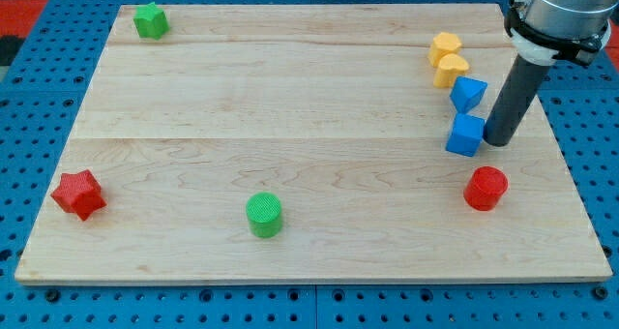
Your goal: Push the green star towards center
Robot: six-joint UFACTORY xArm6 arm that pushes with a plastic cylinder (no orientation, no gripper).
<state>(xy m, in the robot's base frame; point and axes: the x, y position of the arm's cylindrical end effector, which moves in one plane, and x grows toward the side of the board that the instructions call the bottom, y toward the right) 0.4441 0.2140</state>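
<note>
The green star (150,20) sits near the top left corner of the wooden board (290,126). My tip (499,141) is at the view's right, just right of a blue cube (465,134) and almost touching it. It is far across the board from the green star.
A second blue block (468,94) lies just above the blue cube, and two yellow blocks (448,59) lie above that. A red cylinder (485,189) is below my tip. A green cylinder (264,215) is at the bottom middle. A red star (78,194) is at the bottom left.
</note>
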